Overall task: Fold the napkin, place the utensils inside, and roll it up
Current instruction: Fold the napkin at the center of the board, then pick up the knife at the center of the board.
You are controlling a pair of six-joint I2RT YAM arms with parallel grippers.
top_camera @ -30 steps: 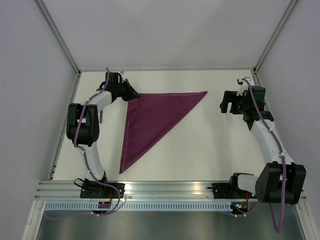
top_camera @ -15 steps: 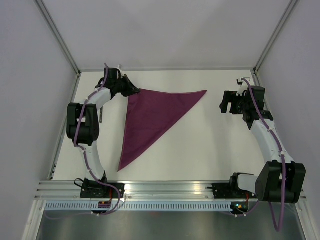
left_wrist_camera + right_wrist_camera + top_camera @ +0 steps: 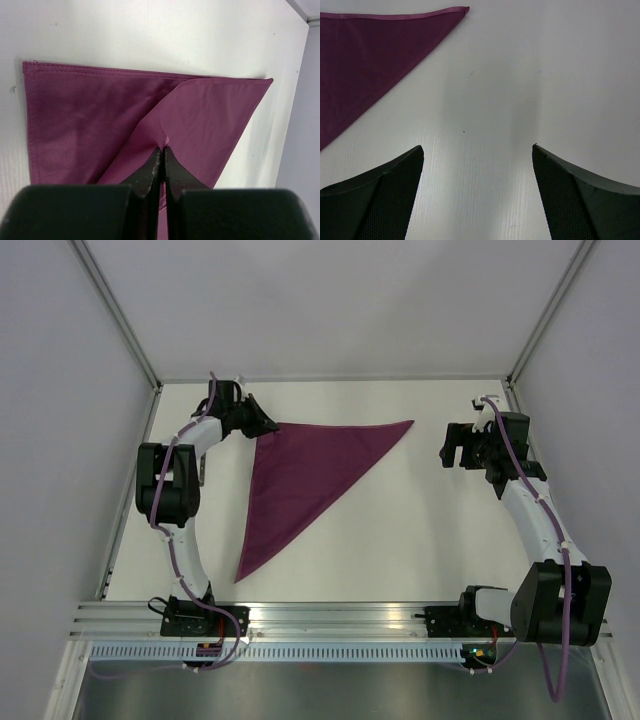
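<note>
L hand [image 3: 268, 425] pinched shut on far-left corner of napkin [image 3: 300, 475], folded to a triangle mid-left on desk [image 3: 420, 540]; R hand [image 3: 455, 445] wide apart, empty, at right; imo lay corner flat, edges matched, release w/o dragging.

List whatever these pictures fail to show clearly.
- Top view: the napkin corner at the left gripper is covered by the gripper itself.
- Top view: a slim grey thing beside the left arm is partly hidden by the arm and too small to identify.
- Left wrist view: the napkin's near part is blocked by the gripper body.
- Right wrist view: the napkin runs off the left edge, well clear of the right gripper.
</note>
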